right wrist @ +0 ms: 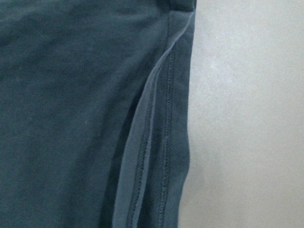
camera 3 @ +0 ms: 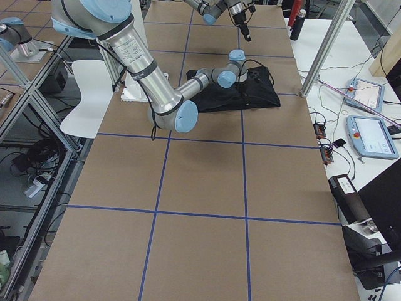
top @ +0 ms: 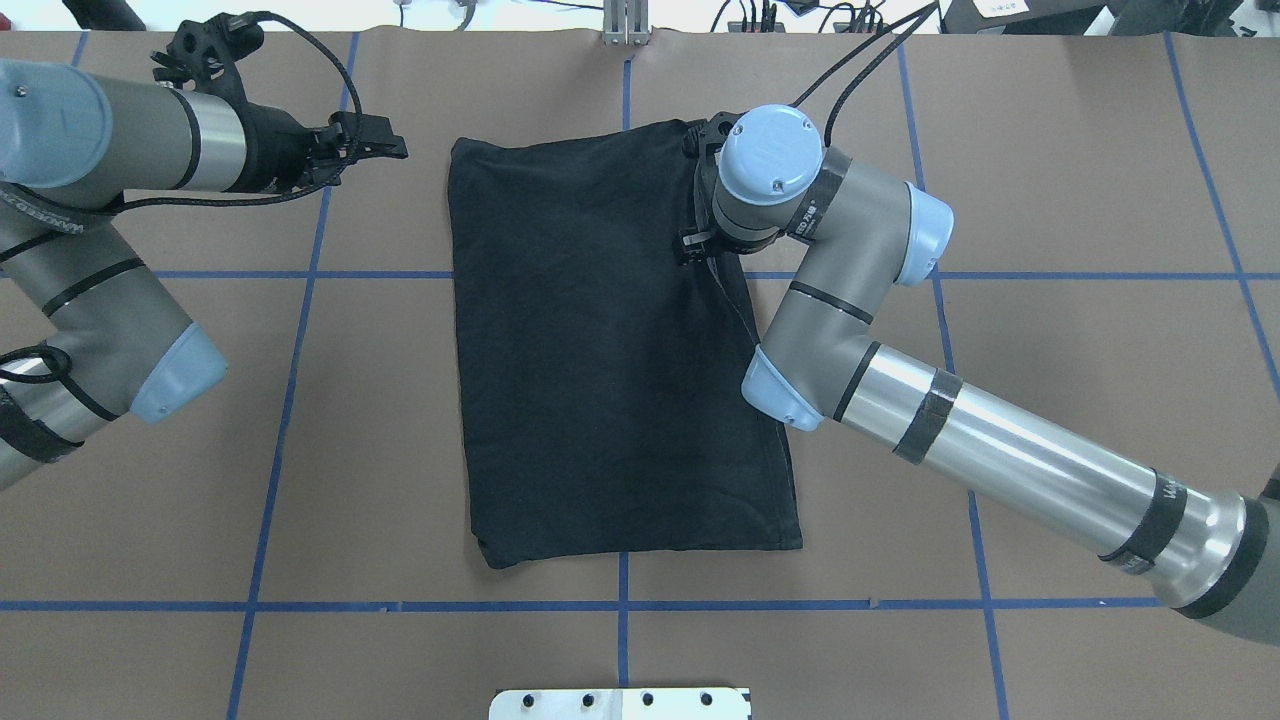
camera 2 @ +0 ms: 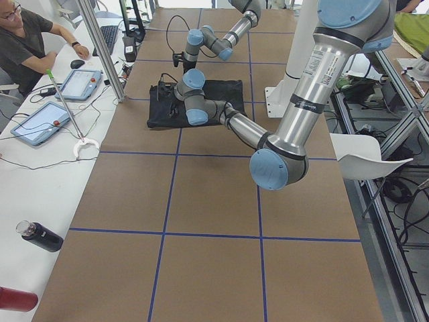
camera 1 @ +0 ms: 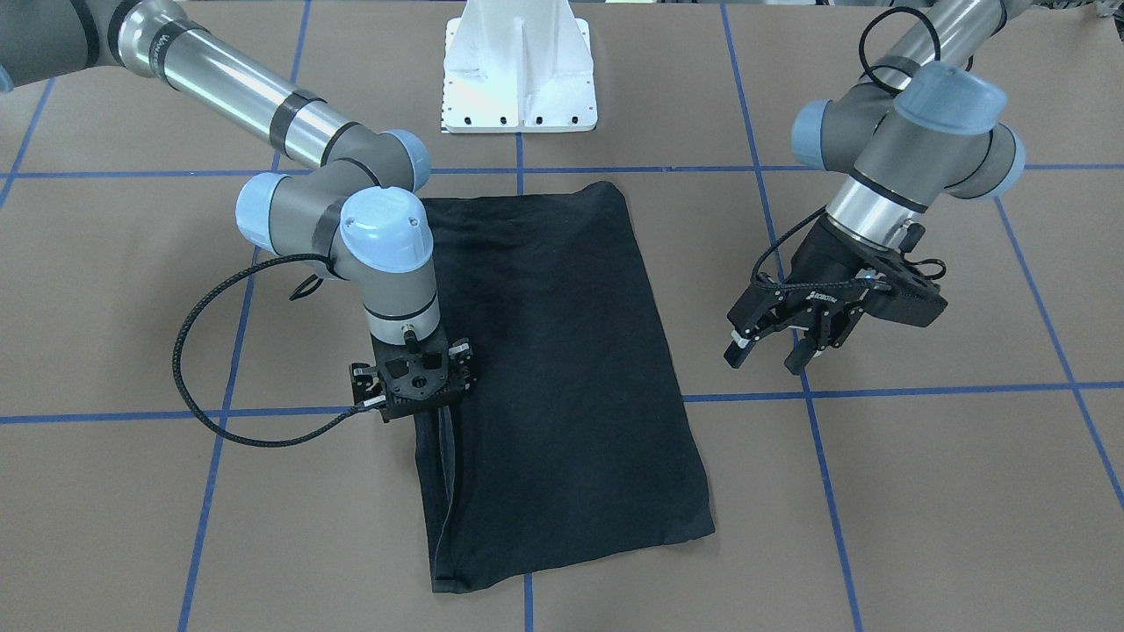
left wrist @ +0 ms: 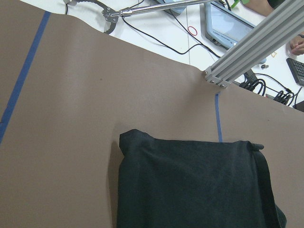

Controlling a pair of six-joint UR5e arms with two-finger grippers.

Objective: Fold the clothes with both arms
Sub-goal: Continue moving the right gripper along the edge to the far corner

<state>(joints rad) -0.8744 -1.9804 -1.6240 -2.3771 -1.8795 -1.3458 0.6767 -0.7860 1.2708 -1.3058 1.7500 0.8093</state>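
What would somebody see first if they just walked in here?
Probably the black T-shirt, folded into a neat rectangle in the middle of the brown table. Next, the right gripper, pointing straight down at the shirt's side edge, while the left gripper hangs open over bare table on the other side.
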